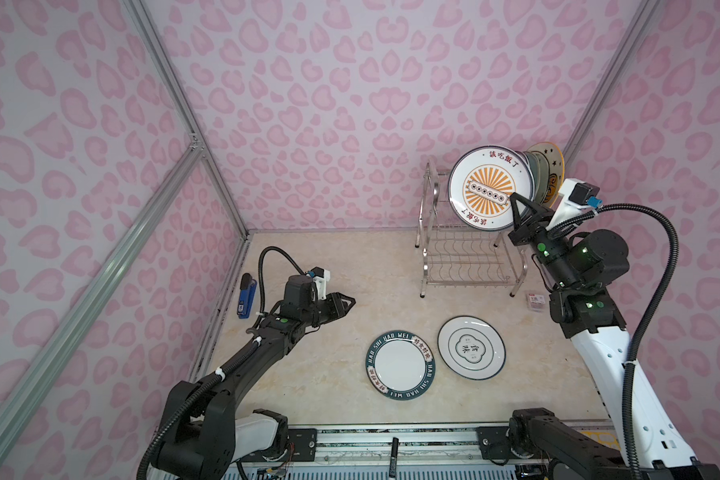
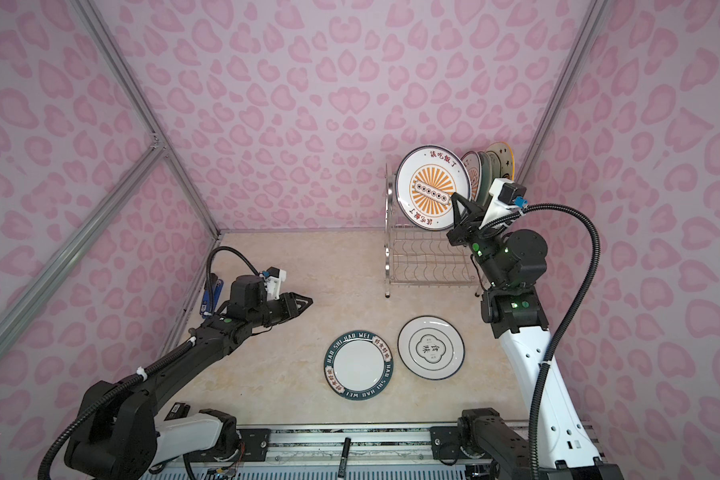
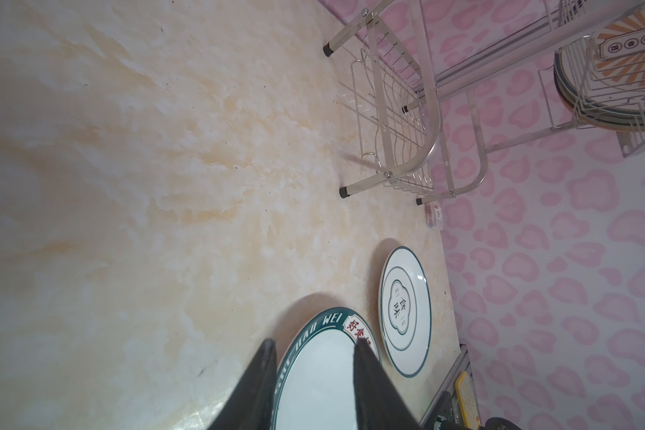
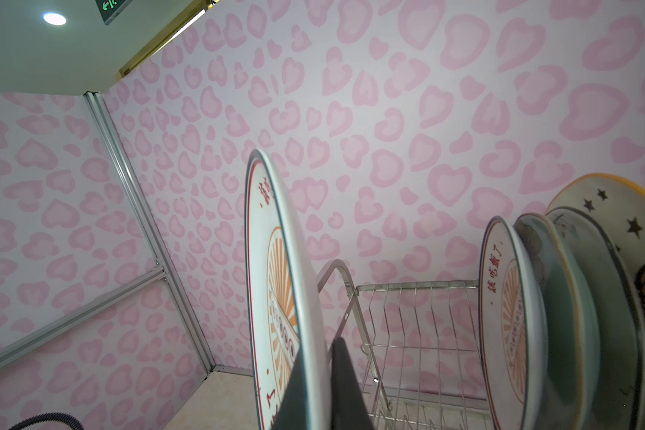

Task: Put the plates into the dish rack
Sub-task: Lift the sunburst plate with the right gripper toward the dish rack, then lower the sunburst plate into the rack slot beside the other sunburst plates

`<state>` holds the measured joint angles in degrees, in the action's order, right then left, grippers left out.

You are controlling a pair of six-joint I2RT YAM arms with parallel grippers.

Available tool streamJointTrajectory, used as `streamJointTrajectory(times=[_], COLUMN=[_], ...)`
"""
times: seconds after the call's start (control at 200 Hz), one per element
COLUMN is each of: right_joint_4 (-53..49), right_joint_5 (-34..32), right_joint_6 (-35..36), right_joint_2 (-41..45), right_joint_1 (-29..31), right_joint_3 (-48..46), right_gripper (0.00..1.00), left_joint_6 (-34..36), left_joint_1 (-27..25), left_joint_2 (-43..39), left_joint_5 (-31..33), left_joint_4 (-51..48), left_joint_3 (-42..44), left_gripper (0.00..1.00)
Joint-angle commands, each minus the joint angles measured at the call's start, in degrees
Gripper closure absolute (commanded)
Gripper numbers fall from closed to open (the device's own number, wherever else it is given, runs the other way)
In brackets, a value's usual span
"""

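Orange-sunburst round ceramic plate (image 1: 491,193) is clamped upright at its four o'clock by the right tool (image 1: 518,203), ready for the chrome wire rack (image 1: 470,283) slots (left tool (image 1: 350,301) half-open, empty).

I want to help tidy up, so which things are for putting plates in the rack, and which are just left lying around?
For the job:
- dish rack
- sunburst plate, held by the right gripper
- racked plates
- teal-lettered plate and emblem plate, lying flat

Just lying about:
- blue stapler
- small red-and-white packet
- black marker
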<state>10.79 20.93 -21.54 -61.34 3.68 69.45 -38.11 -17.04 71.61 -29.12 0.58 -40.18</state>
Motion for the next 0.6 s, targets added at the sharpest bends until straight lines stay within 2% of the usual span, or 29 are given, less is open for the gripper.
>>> streamJointTrajectory(times=[0.0, 0.135, 0.255, 0.595], right_joint_4=[1.9, -0.5, -1.8, -8.9], right_joint_5=[-1.9, -4.0, -6.6, -14.5], right_joint_6=[2.5, 4.5, 5.7, 9.9], right_joint_2=[-2.1, -6.0, -8.8, -14.5], right_joint_1=[-0.4, -0.7, -0.8, -0.6], right_joint_3=[2.8, 7.5, 10.8, 18.8], right_gripper=[1.0, 1.0, 1.0, 1.0], left_joint_6=[2.3, 1.4, -2.5, 0.9], left_joint_1=[0.0, 0.1, -0.1, 0.0], left_joint_2=[-1.5, -3.4, -3.8, -5.3], left_joint_5=[0.1, 0.3, -2.6, -0.6], left_joint_4=[-2.1, -2.6, 2.7, -2.7], left_joint_3=[0.2, 1.1, 3.9, 2.2], left_gripper=[0.63, 0.63, 0.63, 0.63])
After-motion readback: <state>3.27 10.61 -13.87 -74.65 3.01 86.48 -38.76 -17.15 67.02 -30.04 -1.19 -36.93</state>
